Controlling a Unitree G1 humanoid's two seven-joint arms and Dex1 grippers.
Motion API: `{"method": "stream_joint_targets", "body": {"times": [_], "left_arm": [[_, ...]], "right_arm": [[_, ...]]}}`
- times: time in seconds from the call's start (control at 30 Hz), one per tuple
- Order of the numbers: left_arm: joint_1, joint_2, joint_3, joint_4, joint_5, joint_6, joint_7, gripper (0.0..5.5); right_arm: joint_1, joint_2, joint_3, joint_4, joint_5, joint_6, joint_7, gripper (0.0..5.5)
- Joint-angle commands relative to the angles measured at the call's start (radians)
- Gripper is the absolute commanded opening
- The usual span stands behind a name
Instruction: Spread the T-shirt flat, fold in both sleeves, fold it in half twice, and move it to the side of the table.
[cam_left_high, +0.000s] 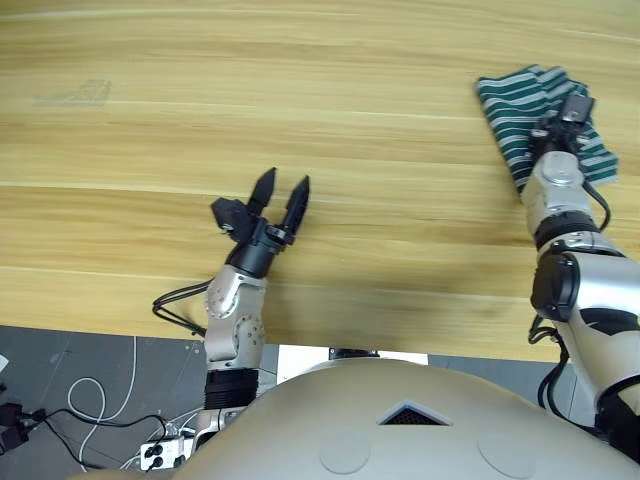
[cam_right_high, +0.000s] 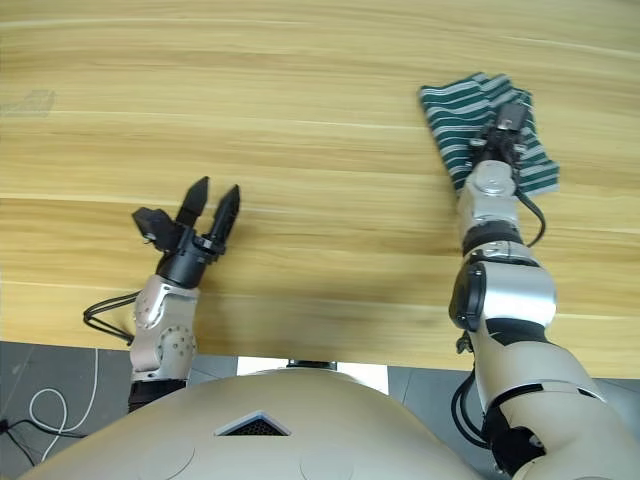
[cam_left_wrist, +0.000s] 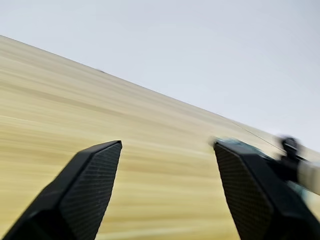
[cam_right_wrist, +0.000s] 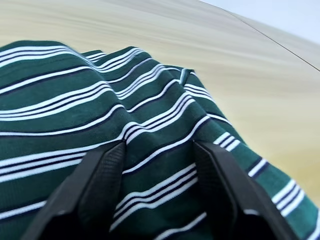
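Note:
The T-shirt (cam_left_high: 512, 98), dark green with white stripes, lies folded into a small bundle at the far right of the wooden table (cam_left_high: 300, 80). My right gripper (cam_left_high: 574, 103) grips it and is moving it across the table. In the right wrist view its two black fingers (cam_right_wrist: 102, 182) stand apart with the striped cloth (cam_right_wrist: 75, 100) bulging between and beneath them. My left gripper (cam_left_high: 285, 182) hovers open over bare wood near the table's front edge, well to the left of the shirt, with nothing between its fingers (cam_left_wrist: 92, 185).
Below the table's front edge, a grey floor with cables and a power strip (cam_left_high: 160, 455) lies at the lower left. A faint mark (cam_left_high: 72, 95) shows on the wood at the far left.

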Motion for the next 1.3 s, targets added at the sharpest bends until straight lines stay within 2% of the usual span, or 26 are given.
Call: {"method": "stream_joint_targets", "body": {"times": [0.03,0.2,0.33,0.37,0.5,0.57,0.8,0.93,1.1,1.2,1.3], "left_arm": [[-0.005,-0.011,0.078,0.002,-0.038,-0.011,0.051,3.42],[-0.056,-0.009,0.196,0.053,-0.086,0.002,0.138,3.42],[-0.09,-0.006,0.224,0.096,-0.075,0.001,0.158,3.42],[-0.106,-0.008,0.231,0.118,-0.065,-0.006,0.168,3.42],[-0.286,0.016,0.235,0.311,0.134,-0.138,0.303,3.42],[-0.401,0.036,0.206,0.427,0.25,-0.192,0.366,3.42],[-0.831,0.085,0.092,0.952,0.638,-0.388,0.759,3.42],[-0.938,0.075,0.08,1.144,0.664,-0.472,0.859,3.42],[-0.976,0.059,0.067,1.24,0.646,-0.504,0.803,3.42],[-0.943,0.044,0.066,1.232,0.606,-0.571,0.698,3.42],[-0.89,0.042,0.07,1.213,0.589,-0.613,0.67,3.42]], "right_arm": [[0.01,-0.025,-0.049,-0.017,0.036,0.031,-0.011,2.46],[0.016,-0.018,-0.161,-0.026,0.128,0.063,-0.097,2.46],[0.02,-0.013,-0.149,-0.049,0.115,0.03,-0.063,2.46],[0.025,-0.006,-0.135,-0.073,0.103,-0.018,-0.047,2.46],[0.171,0.054,0.036,-0.422,-0.093,-0.48,-0.057,2.46],[0.212,0.082,0.08,-0.484,-0.166,-0.544,-0.101,2.46],[0.146,0.162,0.119,-0.259,-0.217,-0.545,-0.159,2.46],[0.129,0.196,0.151,-0.195,-0.242,-0.565,-0.174,2.46],[0.117,0.222,0.19,-0.164,-0.283,-0.564,-0.217,2.46],[0.137,0.227,0.206,-0.163,-0.288,-0.571,-0.206,2.46],[0.168,0.234,0.23,-0.181,-0.301,-0.598,-0.191,2.46]]}}
